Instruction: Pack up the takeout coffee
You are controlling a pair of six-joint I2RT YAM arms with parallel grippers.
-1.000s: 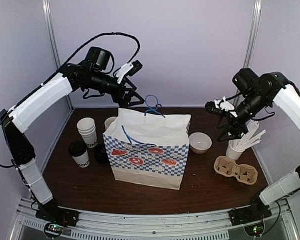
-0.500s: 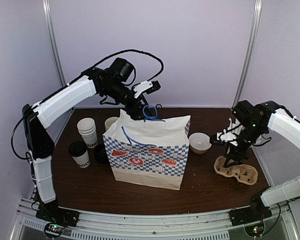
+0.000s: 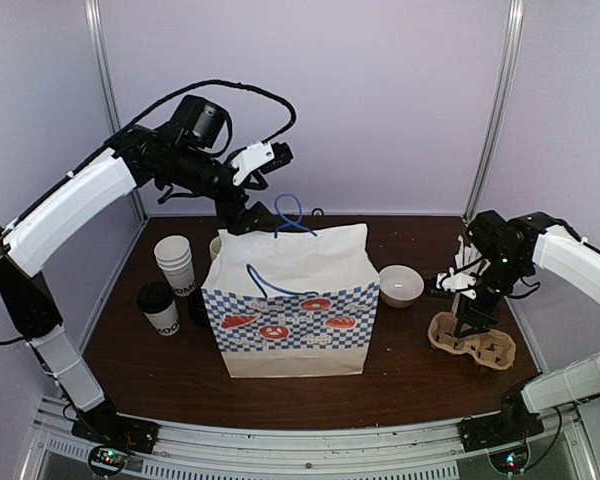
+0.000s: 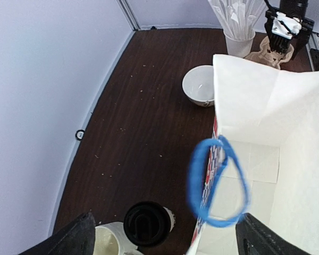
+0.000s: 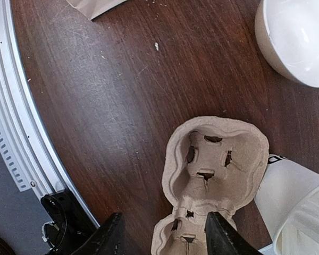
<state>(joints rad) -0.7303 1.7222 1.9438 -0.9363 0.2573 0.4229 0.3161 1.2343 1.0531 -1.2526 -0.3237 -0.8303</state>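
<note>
dark wood desk (image 3: 400, 380) under lilac walls, read from the left: the takeout coffee (image 3: 161, 310), a white cup with a black lid, stands untouched near the left edge, in front of a stack of cups (image 3: 176, 263) and well outside the bag. the left end effector (image 4: 165, 234), which half a second ago reached in over the blue handle (image 3: 290, 213), has pulled back to the left. its jaws are spread wide and hold nothing, and the handle loop stands free ahead of them. the checked paper bag (image 3: 290, 320) has meanwhile turned squarer to the near edge and slid slightly left, mouth open, so the nudge seems to have readied it for loading. past the white bowl (image 3: 401, 285), the right end effector (image 5: 167, 236) has dropped from high above the straws to just over the pulp cup carrier (image 5: 218, 159), beside the straw cup (image 5: 292, 196). its jaws are partway apart astride one pocket, with no grip that i can see. packing proper looks barely begun: the carrier is probably about to be picked up, and the coffee still awaits a hand.
</note>
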